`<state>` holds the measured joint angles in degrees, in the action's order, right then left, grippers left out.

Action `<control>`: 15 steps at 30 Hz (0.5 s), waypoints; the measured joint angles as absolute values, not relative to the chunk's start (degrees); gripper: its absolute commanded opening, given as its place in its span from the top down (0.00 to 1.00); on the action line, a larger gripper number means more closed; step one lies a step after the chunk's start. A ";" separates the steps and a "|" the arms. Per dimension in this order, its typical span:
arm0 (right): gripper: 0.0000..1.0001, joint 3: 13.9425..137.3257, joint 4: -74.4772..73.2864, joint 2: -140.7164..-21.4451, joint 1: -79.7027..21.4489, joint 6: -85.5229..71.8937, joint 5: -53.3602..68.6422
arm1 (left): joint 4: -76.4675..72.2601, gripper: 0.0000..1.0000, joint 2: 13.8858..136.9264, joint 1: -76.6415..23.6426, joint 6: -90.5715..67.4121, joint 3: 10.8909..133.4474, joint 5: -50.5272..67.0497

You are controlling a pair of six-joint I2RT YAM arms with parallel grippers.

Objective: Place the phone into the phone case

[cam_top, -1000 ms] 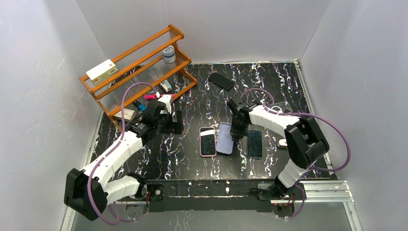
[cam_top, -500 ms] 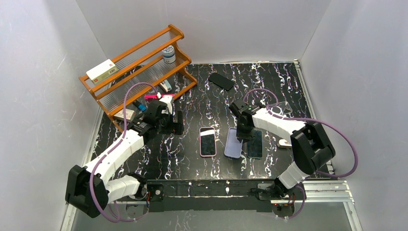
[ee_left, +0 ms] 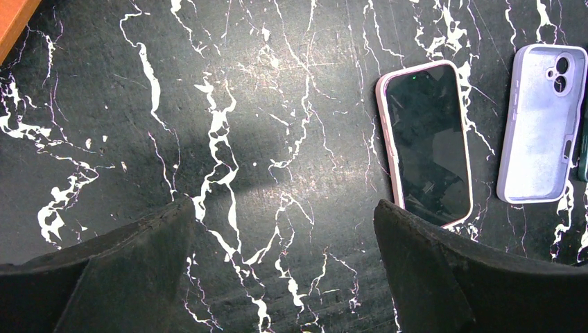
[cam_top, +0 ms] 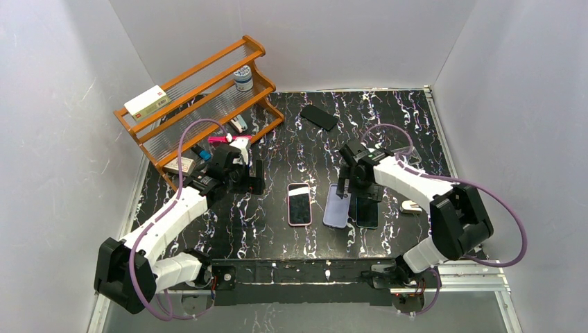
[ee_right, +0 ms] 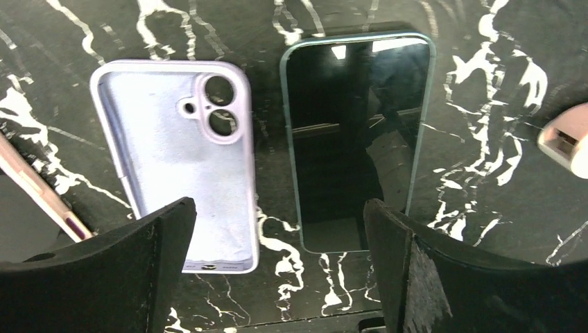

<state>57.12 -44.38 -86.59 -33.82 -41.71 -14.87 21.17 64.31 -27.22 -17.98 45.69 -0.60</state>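
An empty lavender phone case (cam_top: 338, 208) (ee_right: 182, 163) lies open side up on the black marble table (cam_top: 277, 229). A dark phone with a green rim (cam_top: 367, 209) (ee_right: 357, 139) lies screen up just right of it. A second phone with a pink rim (cam_top: 299, 205) (ee_left: 426, 142) lies to the case's left. My right gripper (cam_top: 349, 189) (ee_right: 279, 208) hangs open over the case and the green-rimmed phone, holding nothing. Left of the pink-rimmed phone, my left gripper (cam_top: 251, 177) (ee_left: 284, 205) stands open over bare table. The case (ee_left: 544, 125) also shows in the left wrist view.
An orange wooden rack (cam_top: 194, 90) with small items stands at the back left. A black flat object (cam_top: 319, 116) lies at the back centre. A small white object (cam_top: 410, 206) (ee_right: 565, 139) sits right of the green-rimmed phone. White walls close in the table on three sides.
My right gripper carried the lavender case to the right, beside the green-rimmed phone, then opened and let it go. The left arm has not moved.
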 measured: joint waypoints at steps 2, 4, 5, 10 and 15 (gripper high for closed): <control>0.01 56.34 -44.60 -85.69 -32.27 -41.67 -15.27 | 21.26 0.02 64.31 -27.24 -17.98 45.69 -0.60; 0.01 55.64 -45.04 -84.99 -30.39 -41.52 -15.31 | 21.30 0.02 64.29 -27.24 -17.98 45.69 -0.60; 0.01 55.40 -45.17 -84.79 -29.63 -41.34 -15.29 | 21.32 0.02 64.31 -27.24 -17.98 45.69 -0.60; 0.01 55.29 -45.45 -84.68 -26.06 -38.94 -14.83 | 21.43 0.02 64.31 -27.24 -17.98 45.69 -0.47; 0.01 55.27 -45.04 -85.76 -24.32 -36.16 -13.21 | 21.45 0.02 64.31 -27.24 -17.96 45.69 -0.32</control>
<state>55.27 -45.04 -85.76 -24.32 -36.16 -13.21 21.45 64.31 -27.24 -17.96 45.69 -0.32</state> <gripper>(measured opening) 0.985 0.981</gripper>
